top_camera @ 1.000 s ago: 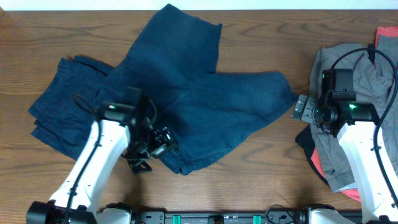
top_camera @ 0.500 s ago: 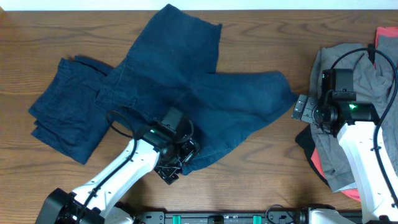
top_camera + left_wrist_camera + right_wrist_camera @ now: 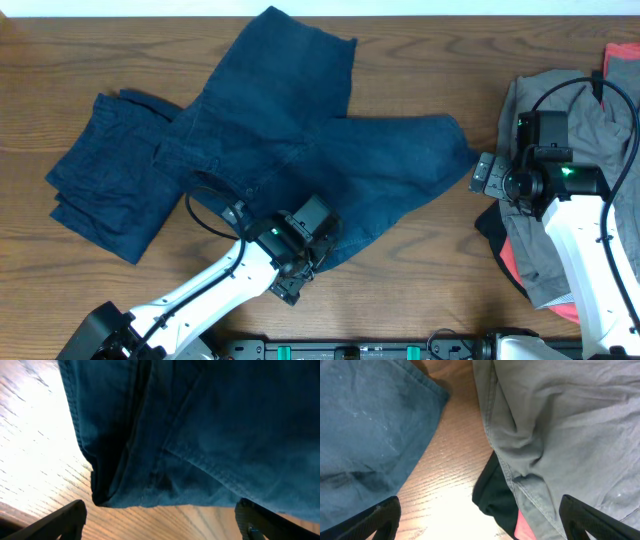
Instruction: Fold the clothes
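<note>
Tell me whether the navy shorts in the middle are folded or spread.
Spread, not folded: the navy shorts lie flat on the table, legs splayed apart.

Two white robot arms (image 3: pixel 200 300) stand at one wooden table (image 3: pixel 420 295). Each ends in a single claw, the left claw (image 3: pixel 300 265) and the right claw (image 3: pixel 487 173), making two. Navy-blue denim lies in two lots: one pair of spread shorts (image 3: pixel 330 150) at centre and one folded bundle (image 3: pixel 100 175) at the left; how many pieces the bundle holds cannot be told. At the right lie one grey garment (image 3: pixel 560 425) and one patch of black fabric (image 3: pixel 492 495). There is also coral-red cloth (image 3: pixel 622 55), showing in two places, whether as one garment or two is unclear.
</note>
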Action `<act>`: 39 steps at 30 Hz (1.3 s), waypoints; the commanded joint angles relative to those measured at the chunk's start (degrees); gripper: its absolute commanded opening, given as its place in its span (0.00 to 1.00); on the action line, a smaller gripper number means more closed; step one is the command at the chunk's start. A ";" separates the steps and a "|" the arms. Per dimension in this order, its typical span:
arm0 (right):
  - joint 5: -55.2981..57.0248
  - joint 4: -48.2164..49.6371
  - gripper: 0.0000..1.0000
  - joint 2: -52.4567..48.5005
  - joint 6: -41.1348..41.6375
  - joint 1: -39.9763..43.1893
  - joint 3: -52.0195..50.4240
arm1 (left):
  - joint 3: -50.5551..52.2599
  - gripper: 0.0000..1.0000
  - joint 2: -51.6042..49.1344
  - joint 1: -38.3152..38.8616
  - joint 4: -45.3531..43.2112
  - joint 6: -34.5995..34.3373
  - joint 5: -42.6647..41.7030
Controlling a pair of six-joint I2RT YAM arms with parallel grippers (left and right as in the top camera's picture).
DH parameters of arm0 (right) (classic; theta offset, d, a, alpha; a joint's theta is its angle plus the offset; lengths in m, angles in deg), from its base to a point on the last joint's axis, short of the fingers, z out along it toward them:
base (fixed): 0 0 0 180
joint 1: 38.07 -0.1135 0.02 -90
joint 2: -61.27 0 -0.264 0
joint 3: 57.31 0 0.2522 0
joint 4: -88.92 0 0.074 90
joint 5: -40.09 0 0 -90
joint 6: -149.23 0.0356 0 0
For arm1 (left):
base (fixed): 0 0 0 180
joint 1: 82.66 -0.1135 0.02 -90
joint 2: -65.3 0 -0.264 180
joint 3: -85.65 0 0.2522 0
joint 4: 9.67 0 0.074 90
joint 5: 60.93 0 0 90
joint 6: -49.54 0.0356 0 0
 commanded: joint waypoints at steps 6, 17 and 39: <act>-0.17 -0.70 0.99 0.55 -1.22 0.22 0.55 | 0.55 0.93 -3.56 1.40 0.15 -4.85 5.03; -0.15 -1.05 0.99 0.55 -1.22 0.26 0.55 | 0.52 0.43 -6.93 1.31 -0.17 -4.13 5.79; -33.11 -6.29 0.97 -3.67 6.56 -4.24 -9.55 | 0.52 0.06 18.67 -6.73 20.46 14.62 17.81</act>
